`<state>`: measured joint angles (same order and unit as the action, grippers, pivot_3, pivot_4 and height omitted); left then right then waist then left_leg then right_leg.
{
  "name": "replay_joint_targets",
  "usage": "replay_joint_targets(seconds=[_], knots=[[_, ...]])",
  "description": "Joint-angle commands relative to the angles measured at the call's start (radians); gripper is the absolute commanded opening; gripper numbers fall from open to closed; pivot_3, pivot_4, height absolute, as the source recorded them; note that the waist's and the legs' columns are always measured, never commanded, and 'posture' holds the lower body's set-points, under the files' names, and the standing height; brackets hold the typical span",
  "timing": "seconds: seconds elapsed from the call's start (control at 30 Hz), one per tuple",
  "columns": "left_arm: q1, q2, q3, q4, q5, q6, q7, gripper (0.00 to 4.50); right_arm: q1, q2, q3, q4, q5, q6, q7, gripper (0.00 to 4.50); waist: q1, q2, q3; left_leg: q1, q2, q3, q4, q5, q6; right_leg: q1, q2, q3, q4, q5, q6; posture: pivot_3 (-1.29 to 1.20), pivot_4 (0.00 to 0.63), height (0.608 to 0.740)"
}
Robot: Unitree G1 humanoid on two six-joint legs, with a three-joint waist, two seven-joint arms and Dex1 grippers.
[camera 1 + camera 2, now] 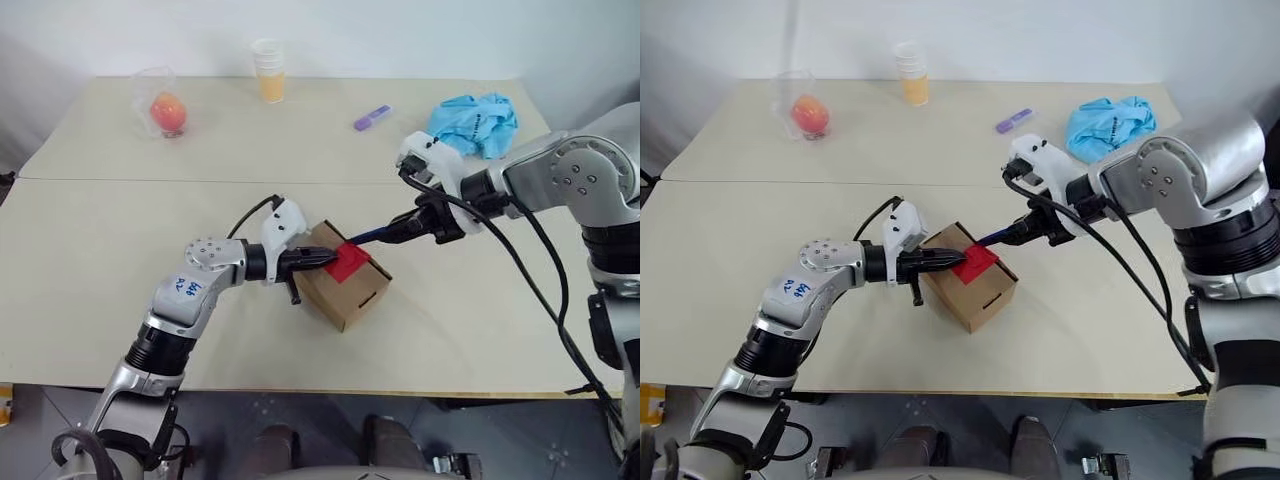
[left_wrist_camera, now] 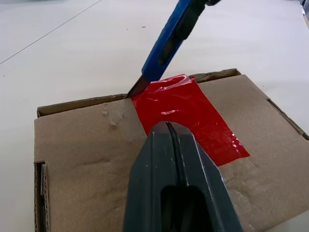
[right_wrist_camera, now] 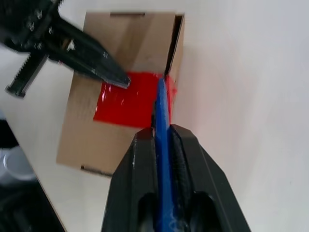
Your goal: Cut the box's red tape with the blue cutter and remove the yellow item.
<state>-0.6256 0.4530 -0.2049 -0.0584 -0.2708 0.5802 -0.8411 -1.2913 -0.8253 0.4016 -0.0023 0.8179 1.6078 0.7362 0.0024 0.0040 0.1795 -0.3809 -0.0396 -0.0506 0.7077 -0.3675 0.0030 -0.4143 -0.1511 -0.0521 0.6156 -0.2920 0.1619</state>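
The brown box (image 1: pixel 345 290) lies on the table near its front edge, with the red tape (image 1: pixel 349 261) across its top flaps. My left gripper (image 1: pixel 325 259) is shut, and its tips rest on the near part of the tape (image 2: pixel 190 116). My right gripper (image 1: pixel 405 225) is shut on the blue cutter (image 1: pixel 372 236), which slants down from the right. The blade tip (image 2: pixel 136 89) meets the far edge of the tape at the flap seam. In the right wrist view the cutter (image 3: pixel 161 111) runs along the tape's edge by a gap in the box (image 3: pixel 135 38). The yellow item is hidden.
At the back of the table stand an orange-red fruit in clear plastic (image 1: pixel 167 110) and a stack of cups, the lowest one orange. A purple marker (image 1: pixel 371 117) and a crumpled blue cloth (image 1: pixel 475 122) lie at the back right.
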Motion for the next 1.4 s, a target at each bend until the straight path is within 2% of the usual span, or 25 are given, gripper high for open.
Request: replay_joint_targets(seconds=[0.03, 0.3, 0.53, 0.93, 1.4], knots=[[0.022, 0.005, -0.053, 0.043, 0.042, 0.032, 0.004, 0.00, -0.062, -0.030, 0.068, 0.020, 0.013, 0.007, 0.081, 0.11, 0.001, 0.000, 0.000, 0.000, 0.000, 0.000, 0.000, 0.000, 0.000, 0.000, 0.000, 0.000, -0.001, 0.000, 0.000, 0.00, 0.150, 0.740], [0.020, -0.007, -0.062, 0.061, 0.047, 0.032, 0.013, 0.00, -0.162, -0.046, 0.207, 0.073, -0.044, 0.007, 0.201, 0.11, 0.012, 0.000, 0.000, 0.001, 0.000, 0.000, -0.003, 0.000, 0.000, 0.001, 0.000, -0.001, -0.003, 0.000, 0.000, 0.00, 0.150, 0.740], [0.023, -0.014, -0.057, 0.079, 0.047, 0.023, 0.013, 0.00, -0.178, -0.041, 0.270, 0.113, -0.116, -0.017, 0.265, 0.11, 0.019, 0.000, 0.000, 0.005, 0.000, 0.002, -0.006, 0.000, 0.000, 0.003, 0.000, 0.000, -0.004, 0.000, 0.000, 0.00, 0.150, 0.740], [0.036, -0.017, -0.056, 0.096, 0.048, 0.008, 0.014, 0.00, -0.243, 0.029, 0.348, 0.174, -0.185, -0.032, 0.375, 0.11, 0.019, 0.000, 0.000, 0.007, 0.000, 0.003, -0.007, 0.000, 0.000, 0.004, 0.000, 0.001, -0.004, 0.000, 0.000, 0.00, 0.150, 0.740], [0.052, -0.021, -0.053, 0.100, 0.051, 0.001, 0.022, 0.00, -0.283, -0.056, 0.488, 0.124, -0.234, -0.061, 0.527, 0.11, 0.021, 0.000, 0.000, 0.007, 0.000, 0.002, -0.009, 0.000, 0.000, 0.004, 0.000, 0.001, -0.005, 0.000, 0.000, 0.00, 0.150, 0.740]])
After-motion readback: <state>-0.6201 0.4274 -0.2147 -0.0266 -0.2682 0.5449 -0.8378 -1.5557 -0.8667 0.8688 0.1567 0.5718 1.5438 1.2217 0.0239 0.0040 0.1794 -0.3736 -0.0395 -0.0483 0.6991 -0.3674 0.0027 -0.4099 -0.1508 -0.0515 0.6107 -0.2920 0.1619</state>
